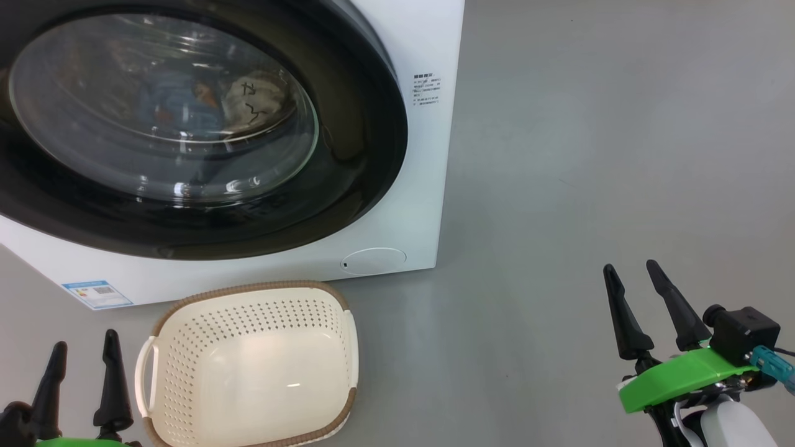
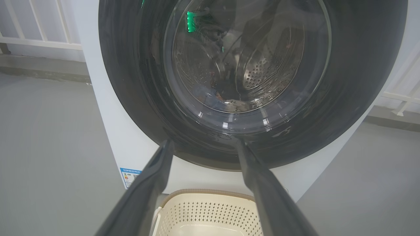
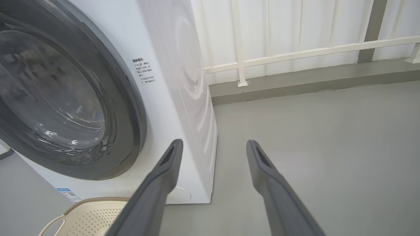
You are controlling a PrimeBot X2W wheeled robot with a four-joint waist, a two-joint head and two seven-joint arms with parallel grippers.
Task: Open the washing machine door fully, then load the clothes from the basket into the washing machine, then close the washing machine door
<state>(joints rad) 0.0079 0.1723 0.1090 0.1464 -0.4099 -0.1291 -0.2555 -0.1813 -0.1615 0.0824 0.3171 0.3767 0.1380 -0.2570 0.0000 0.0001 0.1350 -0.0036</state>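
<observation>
The white washing machine (image 1: 428,155) stands ahead with its black-rimmed door (image 1: 366,143) shut flat against the front. Through the glass, clothes (image 1: 248,102) lie in the drum: a cream piece with black marks and a blue one beside it. The cream basket (image 1: 248,310) sits on the floor before the washer, holding nothing. My left gripper (image 1: 86,352) is open at the lower left, just left of the basket. My right gripper (image 1: 633,279) is open at the lower right, well clear of the washer. The left wrist view faces the door (image 2: 137,108) and drum over the basket (image 2: 210,203).
Grey floor (image 1: 590,155) spreads to the right of the washer. A white railing (image 3: 295,52) and a low kerb run behind it. A blue label (image 1: 98,294) and a round filter cap (image 1: 372,261) mark the washer's lower front.
</observation>
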